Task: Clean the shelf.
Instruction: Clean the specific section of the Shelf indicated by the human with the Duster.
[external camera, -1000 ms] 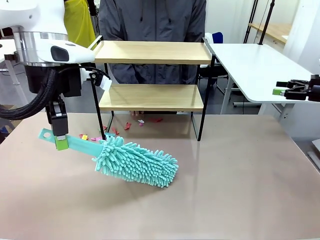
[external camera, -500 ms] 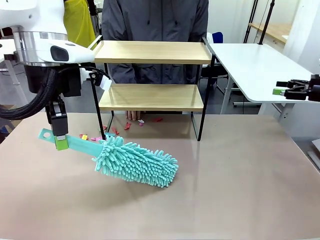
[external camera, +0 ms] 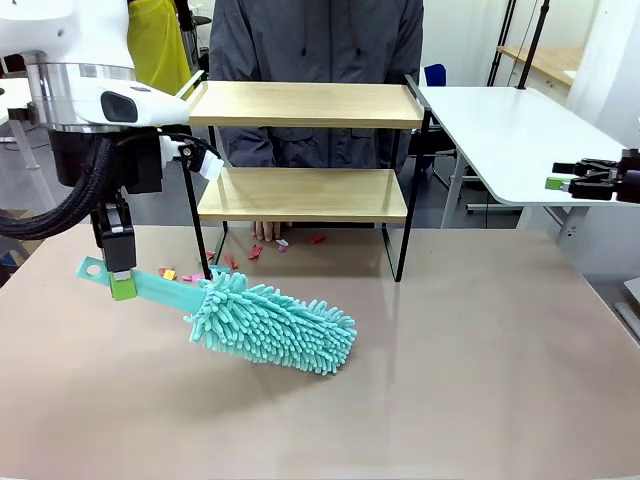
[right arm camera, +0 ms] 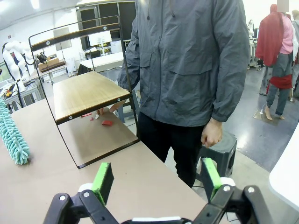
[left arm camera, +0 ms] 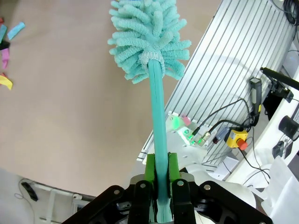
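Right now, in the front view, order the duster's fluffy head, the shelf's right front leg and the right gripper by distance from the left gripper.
From the left gripper, shut on the duster's handle:
1. duster's fluffy head, just right of it held above the table
2. shelf's right front leg, farther back, past the middle
3. right gripper, open, at the far right edge

Workshop room beyond my bench (external camera: pixel 480 380)
I see a white side table (external camera: pixel 520 130) at right (a blue chair (external camera: pixel 436 74) behind it), grey floor (right arm camera: pixel 261 140), lit ceiling strips (right arm camera: pixel 35 3).
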You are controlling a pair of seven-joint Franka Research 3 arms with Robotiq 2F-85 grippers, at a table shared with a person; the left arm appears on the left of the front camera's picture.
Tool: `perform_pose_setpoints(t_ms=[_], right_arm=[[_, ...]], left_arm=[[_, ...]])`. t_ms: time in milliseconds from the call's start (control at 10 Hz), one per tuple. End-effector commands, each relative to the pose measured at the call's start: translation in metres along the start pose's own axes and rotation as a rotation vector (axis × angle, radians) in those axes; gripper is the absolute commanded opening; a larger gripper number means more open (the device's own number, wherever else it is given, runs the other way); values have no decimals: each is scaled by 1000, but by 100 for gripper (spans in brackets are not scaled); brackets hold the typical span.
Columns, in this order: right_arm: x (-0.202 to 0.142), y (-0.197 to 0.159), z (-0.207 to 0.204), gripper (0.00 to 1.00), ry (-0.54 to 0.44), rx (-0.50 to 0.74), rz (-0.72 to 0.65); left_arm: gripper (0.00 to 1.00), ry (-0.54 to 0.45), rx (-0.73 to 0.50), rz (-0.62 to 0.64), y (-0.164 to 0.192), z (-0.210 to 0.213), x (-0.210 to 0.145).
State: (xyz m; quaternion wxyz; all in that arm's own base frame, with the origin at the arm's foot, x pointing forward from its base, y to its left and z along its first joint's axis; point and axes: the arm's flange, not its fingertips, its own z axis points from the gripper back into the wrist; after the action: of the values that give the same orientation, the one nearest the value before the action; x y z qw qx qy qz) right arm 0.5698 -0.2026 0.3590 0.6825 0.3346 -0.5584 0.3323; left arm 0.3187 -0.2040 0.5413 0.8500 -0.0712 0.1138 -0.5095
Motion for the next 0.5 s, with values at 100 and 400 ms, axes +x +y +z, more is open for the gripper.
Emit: perform_pose_setpoints(t_ms=[100, 400], right_arm=[[2, 1, -2, 100, 3, -4, 4], [2, 1, -2, 100, 3, -4, 4]], left_arm=[[13, 6, 2, 15, -1, 5, -1], [13, 0, 0, 0, 0, 0, 0]])
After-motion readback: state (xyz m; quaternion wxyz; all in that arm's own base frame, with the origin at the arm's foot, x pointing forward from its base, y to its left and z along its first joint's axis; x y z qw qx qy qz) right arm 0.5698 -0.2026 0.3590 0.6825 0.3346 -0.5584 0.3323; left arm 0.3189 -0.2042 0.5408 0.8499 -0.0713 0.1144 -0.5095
